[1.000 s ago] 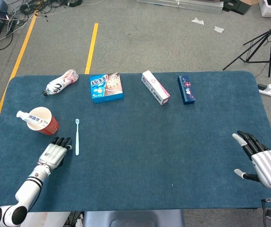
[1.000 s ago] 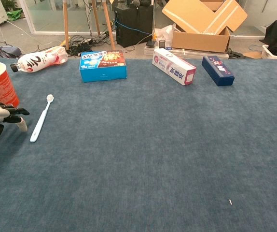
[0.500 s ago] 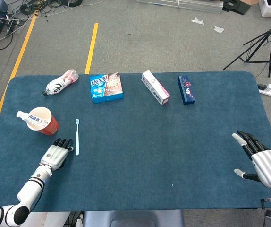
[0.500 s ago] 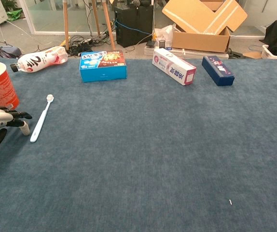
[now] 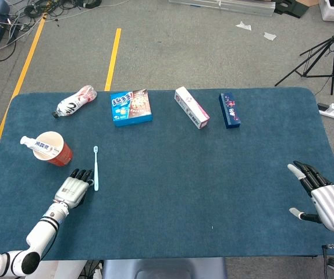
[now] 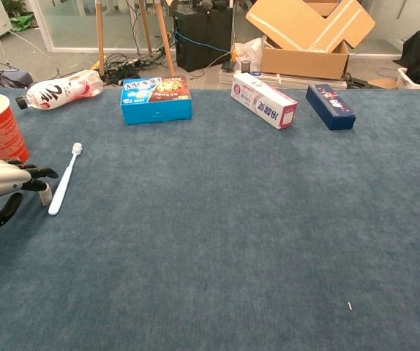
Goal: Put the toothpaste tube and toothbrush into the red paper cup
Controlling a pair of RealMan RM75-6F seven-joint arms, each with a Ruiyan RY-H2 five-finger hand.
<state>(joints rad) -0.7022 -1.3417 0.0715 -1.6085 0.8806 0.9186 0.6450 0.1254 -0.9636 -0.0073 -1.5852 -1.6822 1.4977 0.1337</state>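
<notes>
1. The toothpaste tube (image 5: 32, 141) already sits in the red paper cup (image 5: 55, 152) at the left of the head view, its capped end sticking out over the rim toward the frame's left edge. That half of the task looks done.

2. The toothbrush (image 5: 95, 168) lies flat on the blue desk (image 5: 213, 174), just right of the cup and apart from it, bristle end toward the top of the frame.

3. The left hand (image 5: 74, 187) rests low at the lower left, beside the handle end of the toothbrush. In the chest view its fingers (image 6: 40, 174) are slightly curled and apart, reaching at the handle; I cannot tell whether a fingertip touches it, and nothing is clamped.

4. The right hand (image 5: 324, 197) sits at the lower right edge of the desk, fingers spread, holding nothing, well apart from everything.

5. The step in hand appears to be the pickup of the toothbrush. The next move calls for pinching the thin, flat-lying handle, lifting it, and tipping it upright into the cup beside the tube without knocking the cup over.
</notes>
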